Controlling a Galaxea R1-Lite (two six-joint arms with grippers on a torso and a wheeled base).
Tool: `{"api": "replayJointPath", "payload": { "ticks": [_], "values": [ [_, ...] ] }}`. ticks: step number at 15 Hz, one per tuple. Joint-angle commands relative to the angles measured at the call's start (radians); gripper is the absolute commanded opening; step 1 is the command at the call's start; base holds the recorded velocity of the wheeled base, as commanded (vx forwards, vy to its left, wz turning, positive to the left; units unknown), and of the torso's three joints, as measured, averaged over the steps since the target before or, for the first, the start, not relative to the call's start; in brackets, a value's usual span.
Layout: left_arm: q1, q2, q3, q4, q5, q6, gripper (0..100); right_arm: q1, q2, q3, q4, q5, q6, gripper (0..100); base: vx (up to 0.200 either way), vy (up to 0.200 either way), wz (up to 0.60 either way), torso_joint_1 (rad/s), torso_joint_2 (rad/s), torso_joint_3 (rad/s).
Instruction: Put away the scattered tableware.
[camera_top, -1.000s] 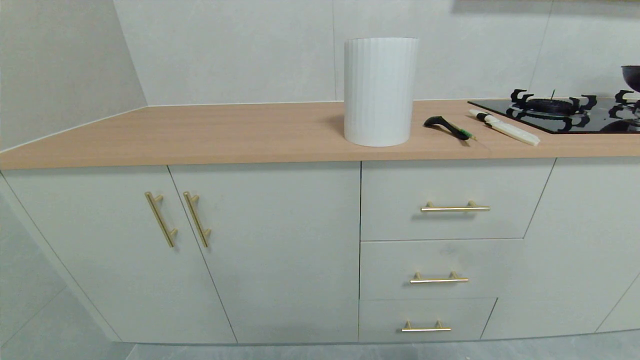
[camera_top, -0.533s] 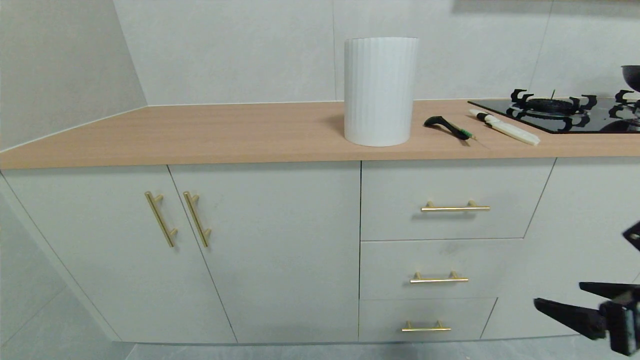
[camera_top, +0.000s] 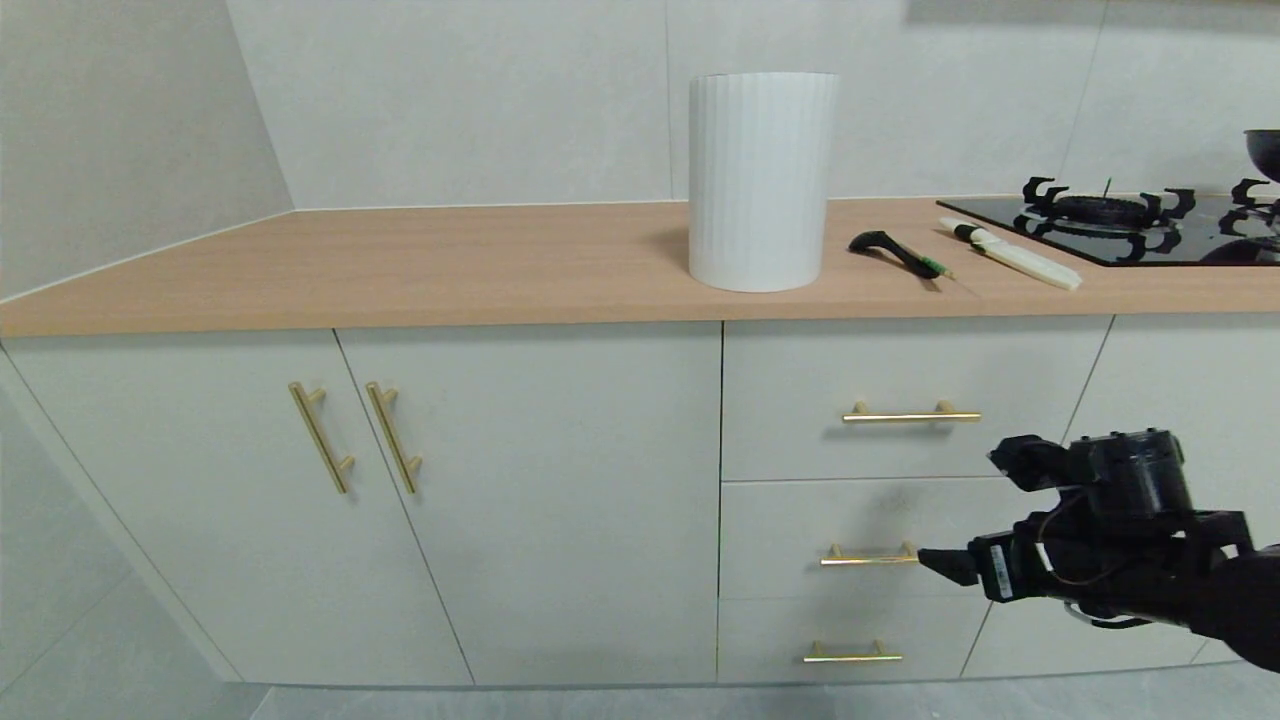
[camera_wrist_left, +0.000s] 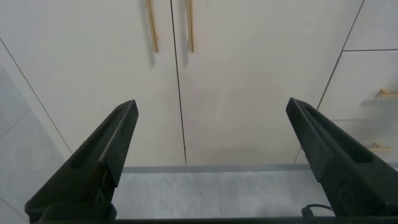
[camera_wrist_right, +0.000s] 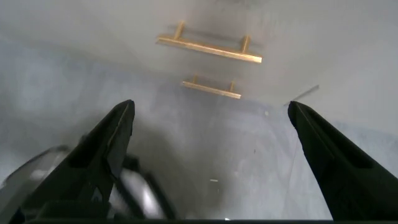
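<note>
On the wooden counter (camera_top: 400, 265) lie a black-handled utensil with a green tip (camera_top: 897, 253) and a long white utensil with a black band (camera_top: 1010, 255), both to the right of a tall white ribbed container (camera_top: 757, 180). My right gripper (camera_top: 975, 515) is open in front of the drawer stack, level with the middle drawer handle (camera_top: 868, 558). Its wrist view shows its open gripper (camera_wrist_right: 210, 107) looking down at two gold drawer handles (camera_wrist_right: 208, 48). My left gripper (camera_wrist_left: 210, 107) is open and empty, low before the double cabinet doors (camera_wrist_left: 177, 74).
A black gas hob (camera_top: 1120, 225) sits at the counter's right end. Below are double doors with gold handles (camera_top: 355, 438) and three drawers, the top handle (camera_top: 910, 414) above my right gripper. The wall corner closes the left side. Grey floor (camera_wrist_left: 205, 193) lies underneath.
My right arm has come into the head view from the lower right and moved down and left, to the front of the middle drawer. The things on the counter have not moved.
</note>
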Motion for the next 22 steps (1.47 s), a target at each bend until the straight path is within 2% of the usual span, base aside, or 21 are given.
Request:
{"api": "replayJointPath", "payload": {
  "ticks": [1,4,5,9,15,22],
  "values": [
    [0.0,0.0,0.0,0.0,-0.001,0.0,100,0.012,0.307,-0.001,-0.222,-0.044,0.021,100,0.0,0.0,0.0,0.0,0.0,0.0],
    [0.0,0.0,0.0,0.0,-0.001,0.0,100,0.016,0.465,-0.002,-0.497,-0.135,0.031,100,0.0,0.0,0.0,0.0,0.0,0.0],
    [0.0,0.002,0.0,0.0,0.0,0.0,100,0.024,0.484,-0.004,-0.54,-0.144,0.031,100,0.0,0.0,0.0,0.0,0.0,0.0],
    [0.0,0.002,0.0,0.0,0.0,0.0,100,0.042,0.533,-0.122,-0.483,-0.156,0.031,100,0.0,0.0,0.0,0.0,0.0,0.0],
    [0.0,0.002,0.0,0.0,0.0,0.0,100,0.039,0.602,-0.211,-0.484,-0.198,0.077,100,0.0,0.0,0.0,0.0,0.0,0.0],
    [0.0,0.0,0.0,0.0,0.0,0.0,100,0.041,0.602,-0.192,-0.379,-0.199,0.055,100,0.0,0.0,0.0,0.0,0.0,0.0]
  ]
}}
